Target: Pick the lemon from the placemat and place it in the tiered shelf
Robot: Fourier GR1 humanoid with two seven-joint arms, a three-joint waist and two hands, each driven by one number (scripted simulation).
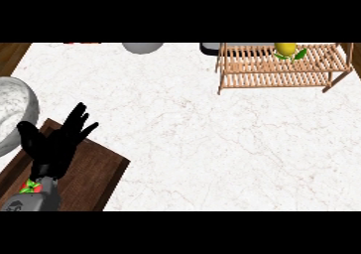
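Lemon [285,48] on tiered shelf [280,78] (top tier)

The yellow lemon [285,48] sits upright on the wooden tiered shelf [277,74], far from the brown placemat [95,171].

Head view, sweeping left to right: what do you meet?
White marbled bowl → left hand, open above the dark brown placemat → grey round object at the far edge → wooden tiered shelf → lemon on the shelf.
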